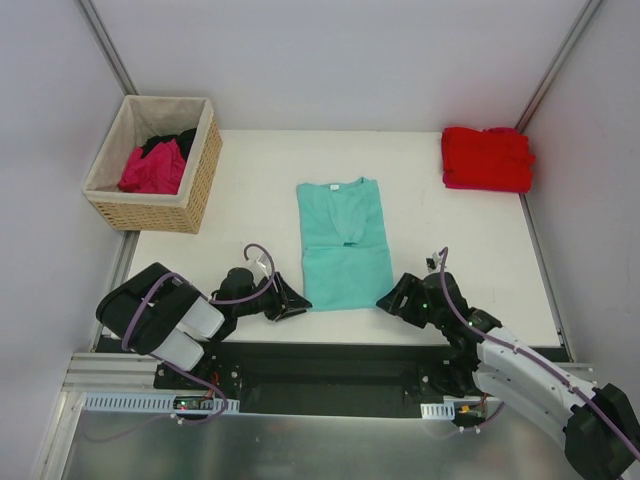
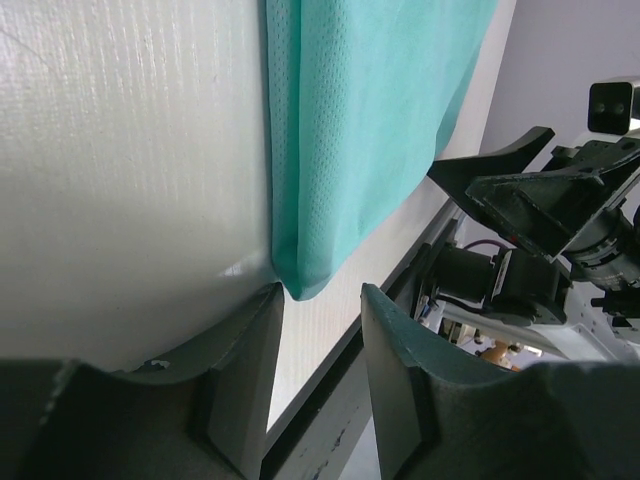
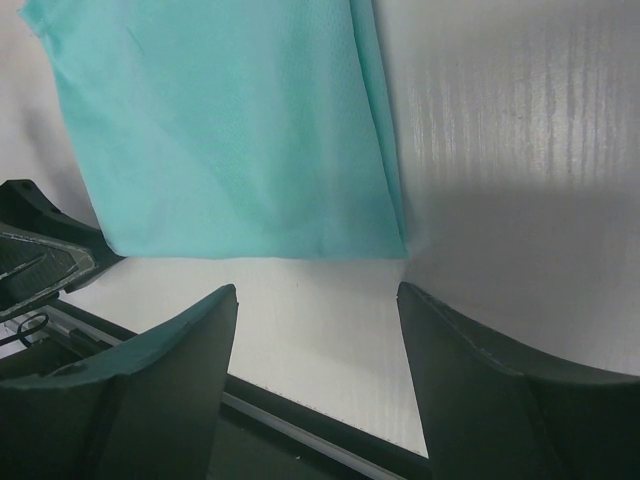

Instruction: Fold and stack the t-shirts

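Landmark = teal t-shirt (image 1: 342, 245), flat on the bench (image 1: 250, 200) mid-way across, folded to a narrow rectangle. Collar and white neck label (image 1: 335, 186) are at the far end, a folded edge at the near end.

- Basket (image 1: 200, 185): well left of the teal t-shirt and further back. Magenta t-shirt (image 1: 152, 170) is bunched inside it, black t-shirt (image 1: 175, 140) behind that.
- Left hand (image 1: 290, 305): low on the bench at the teal t-shirt's near-left corner. Left wrist view: fingers (image 2: 250, 350) are apart with a narrow gap. The folded corner sits right at the mouth of the gap, just off the left finger's tip, not clamped.
- Right hand (image 1: 392, 298): at the teal t-shirt's near-right corner, mirroring the left. Right wrist view: fingers (image 3: 450, 350) are spread wide and hold nothing. The folded edge runs just beyond the fingertips, and its right corner is just inside the right finger's line. No contact visible.
- Red t-shirt (image 1: 487, 158): folded bundle, well right of the teal t-shirt and further back, near the bench's far right corner.
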